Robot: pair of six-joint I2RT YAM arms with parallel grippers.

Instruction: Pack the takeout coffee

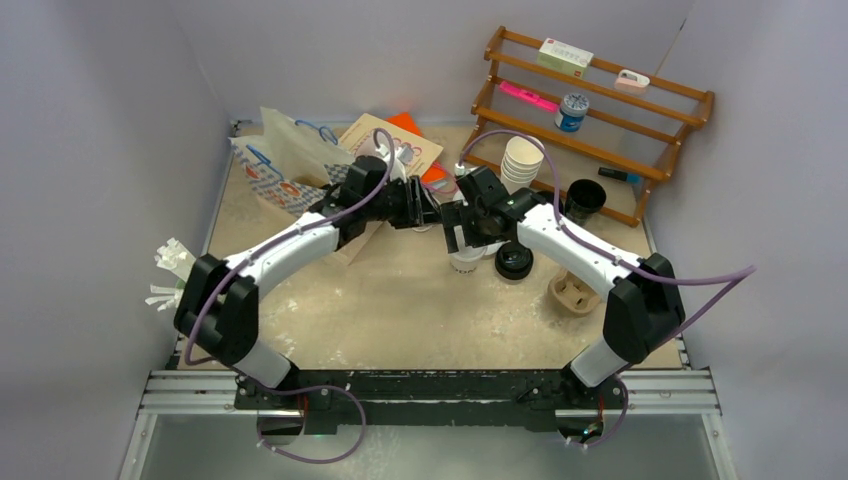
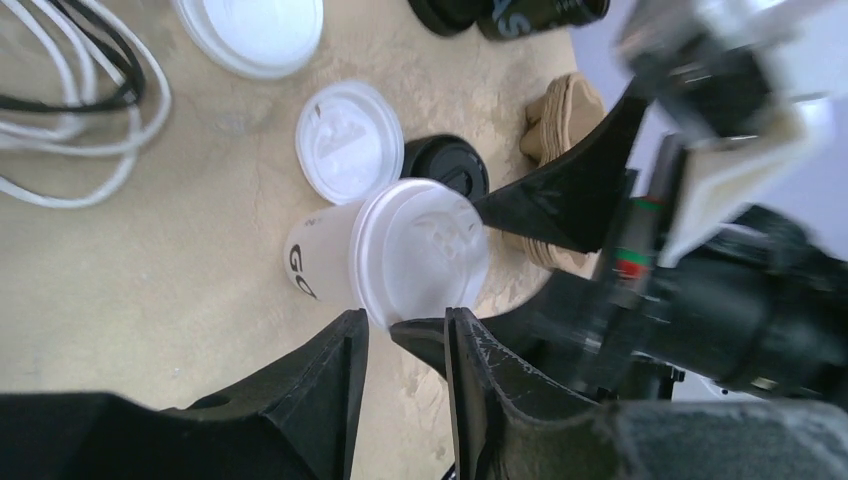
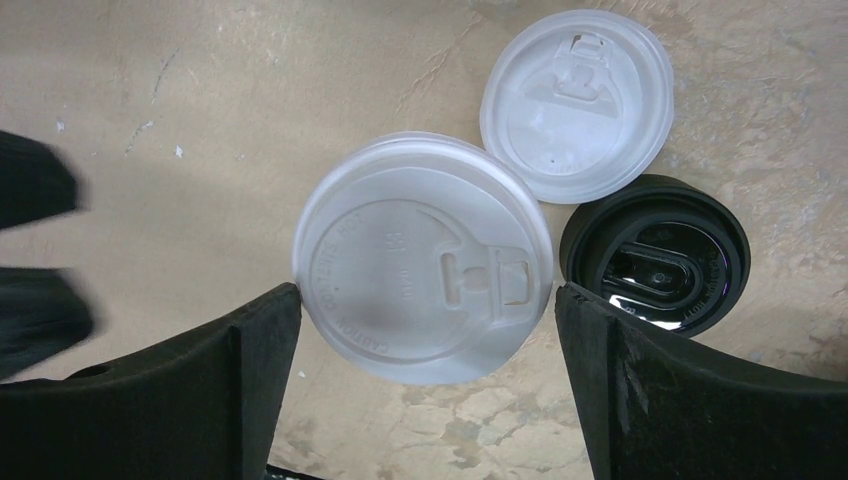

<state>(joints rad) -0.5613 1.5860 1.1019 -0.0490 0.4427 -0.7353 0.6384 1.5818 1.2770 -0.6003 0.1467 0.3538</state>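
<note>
Your right gripper has its jaws spread wide and straddles the white-lidded cup, one finger on each side of the lid rim. The tips sit right at the rim, but you can't tell whether they actually touch it. The cup stands on the table about mid-workspace. In the top view the right wrist covers most of it, so only its lower body shows there. Your left gripper is nearly closed, with only a narrow gap between the fingers and nothing held. Its tips are off to the left of the same lid and higher than it. In the right wrist view the left arm is only a dark blur cut off at the left edge. A loose white lid lies flat just beyond the cup. A black lid sits just beside both of them, and you can't tell whether there is a cup under it. The cardboard carrier is near the right arm, and the left wrist view shows it partly hidden behind the right gripper. The print on the cup wall is cut off and unreadable. The stack of white cups stands farther back.
</note>
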